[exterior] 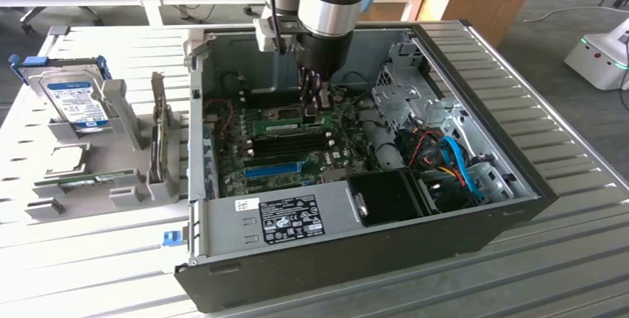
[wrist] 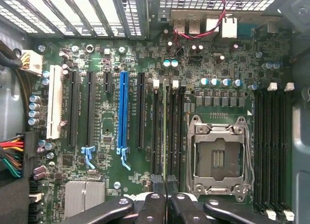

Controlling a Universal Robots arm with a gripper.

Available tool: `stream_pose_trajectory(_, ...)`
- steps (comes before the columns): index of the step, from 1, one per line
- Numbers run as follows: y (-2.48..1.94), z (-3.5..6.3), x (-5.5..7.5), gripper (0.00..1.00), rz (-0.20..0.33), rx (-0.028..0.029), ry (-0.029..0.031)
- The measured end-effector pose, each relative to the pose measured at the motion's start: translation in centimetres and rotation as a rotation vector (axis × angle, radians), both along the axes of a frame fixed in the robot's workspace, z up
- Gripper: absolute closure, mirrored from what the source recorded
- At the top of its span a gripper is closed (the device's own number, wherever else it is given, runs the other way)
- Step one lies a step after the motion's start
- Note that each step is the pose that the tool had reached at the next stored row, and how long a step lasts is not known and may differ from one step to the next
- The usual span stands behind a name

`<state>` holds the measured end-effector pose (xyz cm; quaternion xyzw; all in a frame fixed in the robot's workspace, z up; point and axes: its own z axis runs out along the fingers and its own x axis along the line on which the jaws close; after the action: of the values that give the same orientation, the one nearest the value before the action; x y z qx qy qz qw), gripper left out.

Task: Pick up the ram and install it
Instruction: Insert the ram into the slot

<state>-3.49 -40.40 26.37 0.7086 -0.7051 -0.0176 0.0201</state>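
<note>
I see the gripper low inside the open black and grey computer case, in the upper middle of the exterior view. Its two fingers are squeezed together on the thin green circuit-board ram stick. So the ram stick is right at the gripper, not off to one side. It stands on its thin edge, straight under the fingers.

In the wrist view I look down along the ram stick. It looks like a skinny green line that starts at the gripper and runs away from it. Its long way goes the same way as the long black memory slots close on each side of it. The long blue plastic slot a bit further off goes that way too. The square silver chip socket is on its other side. I think the ram stick is lined up with its own slot on the big green board. I cannot tell if it is pushed all the way in or just touching.

The ram stick is thin, flat and narrow. I cannot make out its chips or label.

A second green stick like it lies in the grey holder on the slatted grey worktop. That is at the exterior view's left, well apart from the gripper.
</note>
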Motion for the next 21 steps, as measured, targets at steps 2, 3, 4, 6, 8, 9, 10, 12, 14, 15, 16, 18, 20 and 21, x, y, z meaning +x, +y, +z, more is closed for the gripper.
stream_pose_trajectory(2,-0.01,-0.06,0.0,0.88,0.0,0.0001,-0.0003)
stream_pose_trajectory(3,0.0,-0.11,0.0,0.88,0.0,0.0001,-0.0006)
stream_pose_trajectory(4,0.0,-0.17,0.0,0.88,0.0,0.0,-0.0009)
stream_pose_trajectory(6,0.0,-0.32,0.0,0.88,0.0,0.0,-0.0013)
stream_pose_trajectory(8,0.0,-0.48,0.0,0.88,0.0,0.0,-0.0019)
stream_pose_trajectory(9,0.0,-0.57,0.0,0.88,0.0,0.0,-0.0022)
stream_pose_trajectory(10,0.0,-0.65,0.0,0.88,0.0,0.0,-0.0024)
stream_pose_trajectory(12,0.0,-0.82,0.0,0.88,0.0,0.0001,-0.0031)
stream_pose_trajectory(14,0.0,-0.99,0.0,0.88,0.0,0.0,-0.0036)
stream_pose_trajectory(15,0.0,-1.07,0.0,0.88,0.0,0.0,-0.0039)
stream_pose_trajectory(16,0.0,-1.15,0.0,0.88,0.0,0.0,-0.0042)
stream_pose_trajectory(18,0.0,-1.31,0.0,0.88,0.0,-0.0001,-0.0049)
stream_pose_trajectory(20,0.0,-1.46,0.0,0.88,0.0,0.0,-0.0056)
stream_pose_trajectory(21,0.0,-1.54,0.0,0.88,0.0,0.0,-0.0059)
